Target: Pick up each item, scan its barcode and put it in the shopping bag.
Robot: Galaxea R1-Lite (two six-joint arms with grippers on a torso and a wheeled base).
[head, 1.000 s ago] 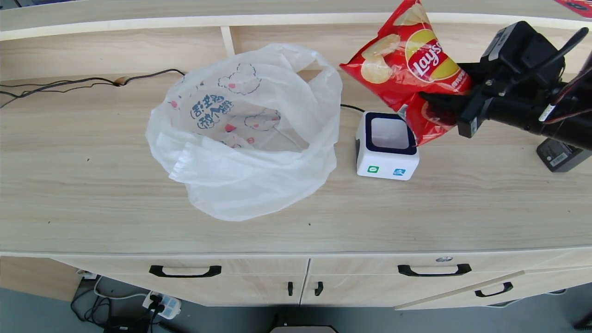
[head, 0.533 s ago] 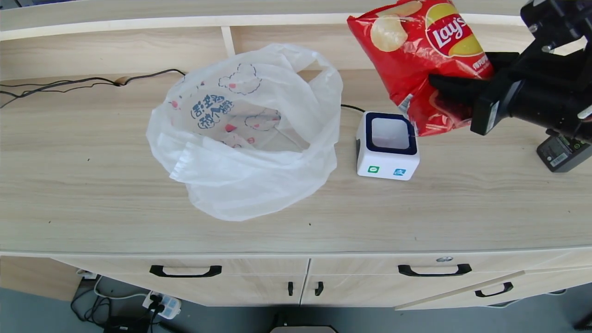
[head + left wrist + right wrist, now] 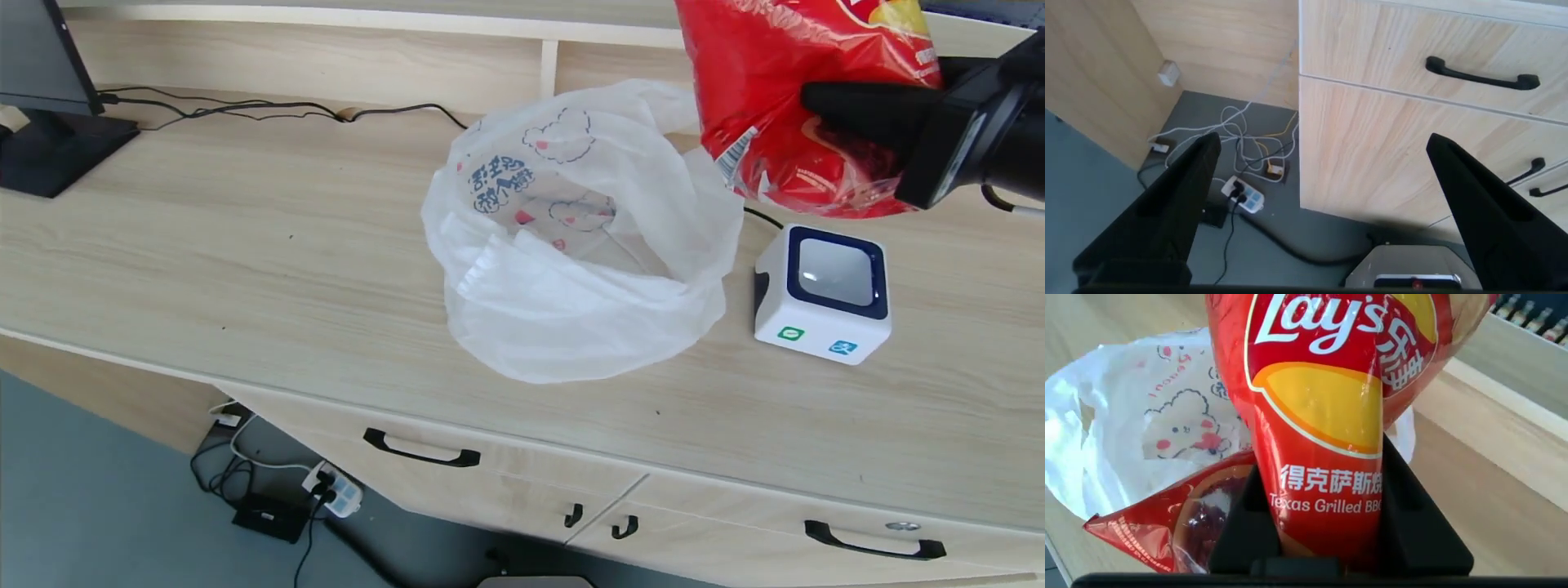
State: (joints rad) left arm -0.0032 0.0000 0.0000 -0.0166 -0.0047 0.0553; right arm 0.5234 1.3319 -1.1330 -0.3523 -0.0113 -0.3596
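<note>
Right gripper (image 3: pixel 833 106) is clenched on a red chip bag (image 3: pixel 767 65), its fingers (image 3: pixel 1417 514) pinching the lower half from both sides. Nearest, below the counter's front edge, the left gripper (image 3: pixel 1323 229) hangs before the drawers (image 3: pixel 1421 106), spread wide and empty. On the counter (image 3: pixel 245 269), toward its right front, sits the scanner (image 3: pixel 820 327). The shopping bag (image 3: pixel 571 335) stands just beside it to the left, mouth open upward. The chip bag hangs over the counter's far right, beyond the scanner, long axis roughly upright. The shopping bag's mouth lies left of and nearer than the held item, so the coming move appears to call for carrying leftward, then lowering.
</note>
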